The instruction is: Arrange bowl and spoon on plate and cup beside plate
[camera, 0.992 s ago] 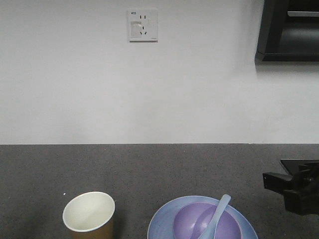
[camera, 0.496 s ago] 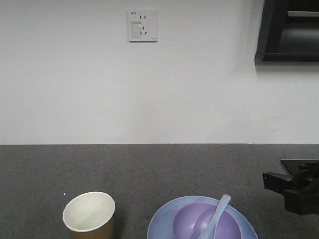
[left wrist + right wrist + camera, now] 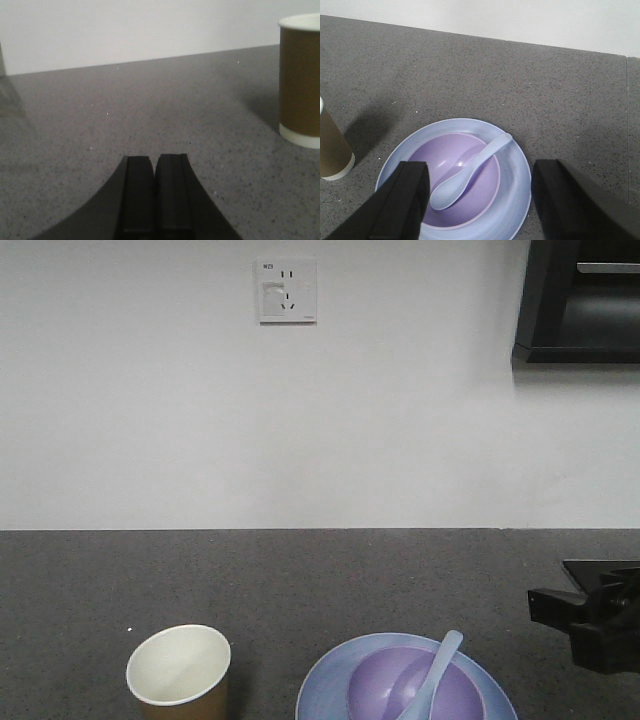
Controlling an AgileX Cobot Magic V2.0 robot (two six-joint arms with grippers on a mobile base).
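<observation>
The plate (image 3: 515, 175) lies near the desk's (image 3: 300, 580) front edge with the bowl (image 3: 480, 200) seated on it. The spoon (image 3: 470, 172) rests in the bowl, its scoop down inside and its handle leaning out over the bowl's rim. The cup (image 3: 180, 670) stands upright on the desk just beside the plate, apart from it. The right claw (image 3: 480, 210) hangs in the air to the right of the plate, spread wide and grasping nothing. The left claw (image 3: 155, 195) sits low over bare desk near the cup, fingers pressed together, clenched on nothing.
</observation>
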